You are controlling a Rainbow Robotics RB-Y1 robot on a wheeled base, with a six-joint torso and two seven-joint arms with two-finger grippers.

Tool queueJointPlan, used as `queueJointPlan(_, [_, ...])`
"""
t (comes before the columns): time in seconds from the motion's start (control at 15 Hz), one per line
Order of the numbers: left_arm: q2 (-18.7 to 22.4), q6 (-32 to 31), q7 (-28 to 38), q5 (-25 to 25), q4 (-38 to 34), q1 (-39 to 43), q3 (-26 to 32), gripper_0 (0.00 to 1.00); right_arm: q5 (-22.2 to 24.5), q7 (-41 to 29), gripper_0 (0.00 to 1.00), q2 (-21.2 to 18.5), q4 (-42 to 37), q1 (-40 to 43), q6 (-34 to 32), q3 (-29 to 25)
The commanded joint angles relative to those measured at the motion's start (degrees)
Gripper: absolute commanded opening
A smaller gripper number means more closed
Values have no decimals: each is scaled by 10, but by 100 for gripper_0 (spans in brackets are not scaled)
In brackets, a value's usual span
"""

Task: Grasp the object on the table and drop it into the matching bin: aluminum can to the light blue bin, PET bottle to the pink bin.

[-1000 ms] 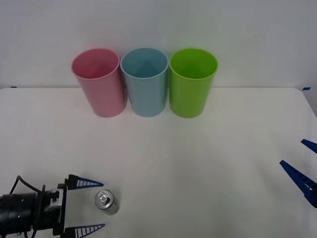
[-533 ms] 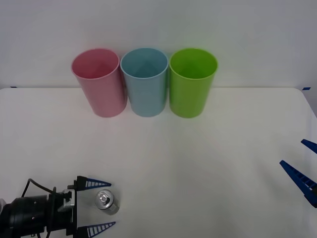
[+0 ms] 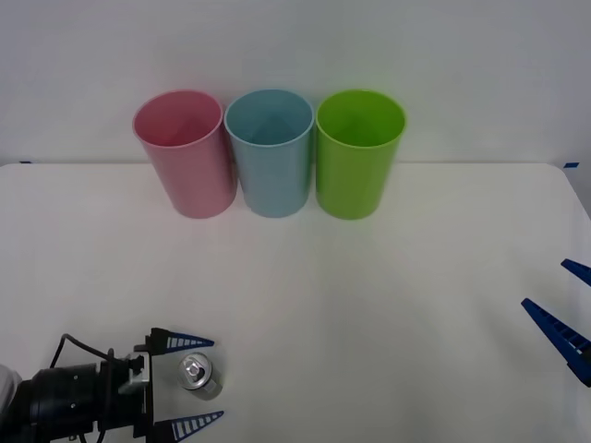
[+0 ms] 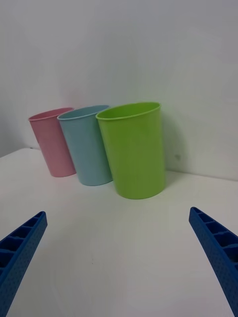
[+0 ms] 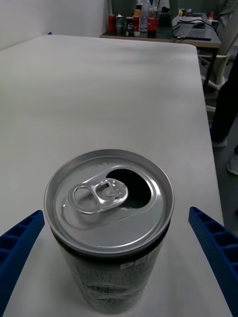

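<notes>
Aluminum can (image 3: 198, 375) upright btwn open left gripper (image 3: 189, 382) jaws, untouched.

The aluminum can (image 5: 109, 198) is bare, shiny metal on its opened top and pull tab, with a dark, speckled printed side. The table (image 3: 369, 305) beneath it looks smooth, matt white. Beyond the can, the pink bin (image 3: 185, 157), the light blue bin (image 3: 272, 157) and the lime green cup (image 3: 355, 157) are smooth plastic with a soft sheen. The left gripper (image 3: 189, 383) fingers (image 5: 213, 247) flanking the can are ribbed, textured blue plastic.
</notes>
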Motion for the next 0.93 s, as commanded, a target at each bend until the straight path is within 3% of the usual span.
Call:
queueJointPlan(0.07, [0,0,-1,3,0,1,1,75,0,0,100,0,0,0,0,0])
queueJointPlan(0.13, [0,0,-2,5,0,1,0,37,0,0,100,0,0,0,0,0])
queueJointPlan(0.2, [0,0,-2,7,0,1,1,8,0,0,100,0,0,0,0,0])
queueJointPlan(0.27, [1,0,-5,11,0,1,0,0,0,0,100,0,0,0,0,0])
queueJointPlan(0.93, [2,-23,-4,31,-1,11,26,0,0,0,100,0,0,0,0,0])
